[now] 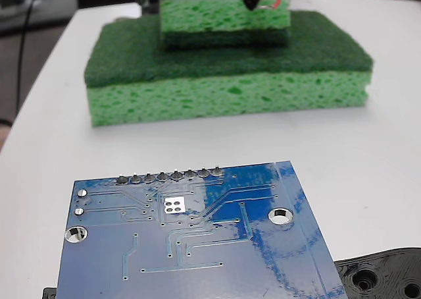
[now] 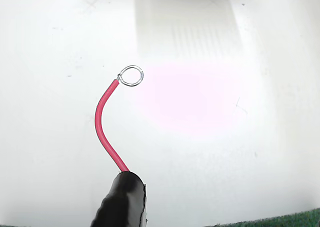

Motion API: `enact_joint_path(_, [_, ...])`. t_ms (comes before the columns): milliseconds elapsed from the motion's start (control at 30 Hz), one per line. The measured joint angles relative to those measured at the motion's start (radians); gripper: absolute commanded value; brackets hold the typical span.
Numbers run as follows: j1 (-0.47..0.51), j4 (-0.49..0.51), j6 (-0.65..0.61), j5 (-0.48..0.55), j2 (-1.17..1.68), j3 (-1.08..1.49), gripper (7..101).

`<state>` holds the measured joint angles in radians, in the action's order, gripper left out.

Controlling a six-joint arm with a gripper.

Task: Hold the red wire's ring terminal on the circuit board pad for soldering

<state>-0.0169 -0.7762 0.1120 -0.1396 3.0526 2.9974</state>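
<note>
Red wire (image 2: 104, 124) pinched in black gripper (image 2: 122, 199), far from circuit board (image 1: 197, 240).

Rising from closed fingertips, curving up-right in wrist view; ring terminal (image 2: 131, 76) at far end, above white table (image 2: 225, 137), well apart from pad (image 1: 174, 205).

White table (image 1: 388, 147) brightly lit, glare in wrist view, dark blurred room behind, possibly shelving

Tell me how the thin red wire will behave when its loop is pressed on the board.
The thin red insulated wire probably flexes rather than pushes firmly, since it already curves from the black pincer. Its small silver ring terminal looks light and may slide on the glossy blue circuit board.
</note>
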Motion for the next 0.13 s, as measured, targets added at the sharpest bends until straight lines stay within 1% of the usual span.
enact_joint_path(133, [0.000,0.000,0.000,0.000,0.000,0.000,100.3])
